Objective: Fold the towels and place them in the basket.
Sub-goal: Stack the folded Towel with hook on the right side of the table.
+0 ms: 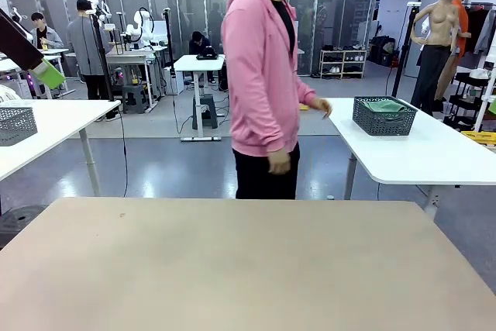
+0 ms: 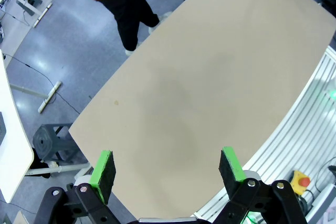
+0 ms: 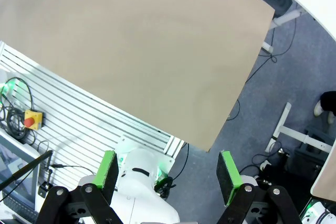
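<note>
A dark grey wire-mesh basket (image 1: pixel 385 118) stands on a white side table (image 1: pixel 418 153) at the far right, beyond my own table. A green towel (image 1: pixel 385 105) lies inside it. A person in a pink hoodie (image 1: pixel 263 75) stands at the far side and stretches a hand (image 1: pixel 319 107) towards the basket. My left gripper (image 2: pixel 167 169) hangs open high above the beige table (image 2: pixel 210 77), nothing between its green pads (image 2: pixel 103 174). My right gripper (image 3: pixel 169 172) is open too, above the table's near corner (image 3: pixel 131 51), holding nothing.
Another grey mesh basket (image 1: pixel 15 124) sits on a white table at the far left. A slatted rail base with a red stop button (image 3: pixel 30 120) and cables runs along my side of the table. The person's legs (image 2: pixel 131 19) stand at the far edge.
</note>
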Controlling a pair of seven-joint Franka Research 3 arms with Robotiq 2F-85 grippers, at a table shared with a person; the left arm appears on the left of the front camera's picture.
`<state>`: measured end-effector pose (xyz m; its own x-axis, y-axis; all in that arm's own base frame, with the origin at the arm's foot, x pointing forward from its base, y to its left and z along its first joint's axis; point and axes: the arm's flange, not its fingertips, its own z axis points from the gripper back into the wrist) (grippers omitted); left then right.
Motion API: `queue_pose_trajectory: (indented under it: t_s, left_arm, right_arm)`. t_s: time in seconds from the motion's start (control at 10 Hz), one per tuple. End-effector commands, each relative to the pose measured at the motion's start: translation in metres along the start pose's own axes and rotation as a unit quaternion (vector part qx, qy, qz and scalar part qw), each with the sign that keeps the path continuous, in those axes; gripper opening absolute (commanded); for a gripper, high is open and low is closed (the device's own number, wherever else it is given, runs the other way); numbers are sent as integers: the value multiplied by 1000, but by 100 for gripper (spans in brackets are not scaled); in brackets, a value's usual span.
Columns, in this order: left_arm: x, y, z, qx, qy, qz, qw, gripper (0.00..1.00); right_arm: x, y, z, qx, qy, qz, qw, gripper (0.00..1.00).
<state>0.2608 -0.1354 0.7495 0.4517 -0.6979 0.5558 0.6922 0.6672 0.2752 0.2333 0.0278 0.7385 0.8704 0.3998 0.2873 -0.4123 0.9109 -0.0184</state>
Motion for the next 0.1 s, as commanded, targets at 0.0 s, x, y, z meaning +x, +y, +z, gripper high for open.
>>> queue_pose_trajectory:
  t_s: [0.0]
  left_arm:
    - [0,-1,1,-1,-1,2,1000,100]
  right_arm:
    - [1,-1,1,-10,-2,-2,1000,94]
